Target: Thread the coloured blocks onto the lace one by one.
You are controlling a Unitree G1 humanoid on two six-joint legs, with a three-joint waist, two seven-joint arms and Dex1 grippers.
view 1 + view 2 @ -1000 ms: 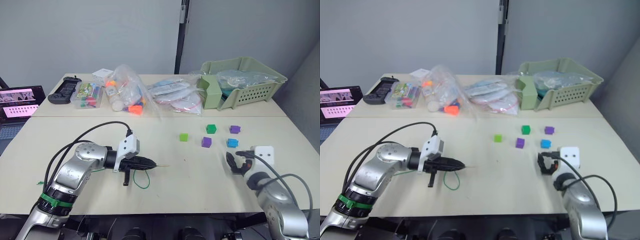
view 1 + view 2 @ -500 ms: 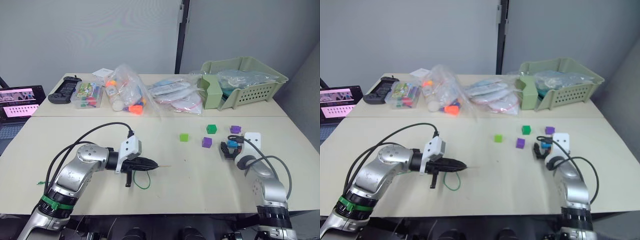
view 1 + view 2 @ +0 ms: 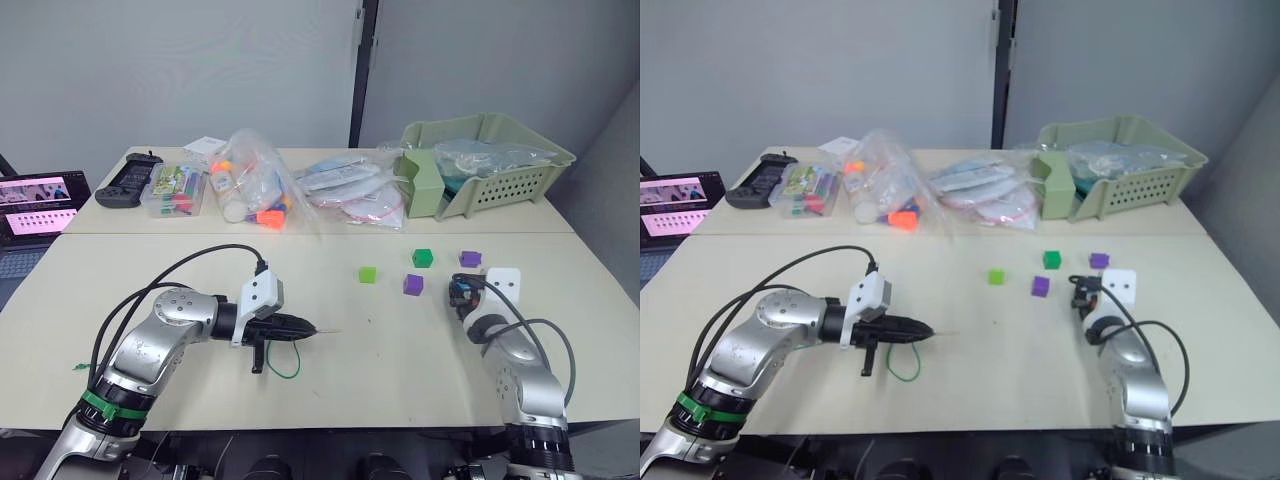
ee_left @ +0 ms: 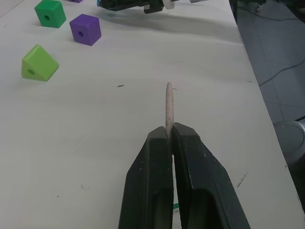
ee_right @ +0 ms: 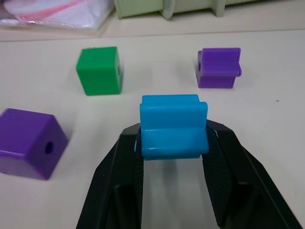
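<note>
The blue block (image 5: 174,125) is gripped between the fingers of the right claw (image 3: 463,292), at the right of the head view, just beside the purple block (image 3: 470,258) and the dark green block (image 3: 422,257). The left claw (image 4: 170,138) is pinched shut on the stiff pale tip (image 4: 168,106) of the lace (image 3: 287,368), left of centre, with the tip pointing right toward the blocks and the green string looped on the tabletop (image 3: 400,340) below it.

The blue block is held by its sides only, so it could be twisted or dropped if the grip is loosened on the way over. Its hole cannot be seen from the wrist view, so the tip could be met by a solid face rather than the hole. The second purple block (image 3: 413,284) and the light green block (image 3: 368,274) lie near the path and could be knocked.
</note>
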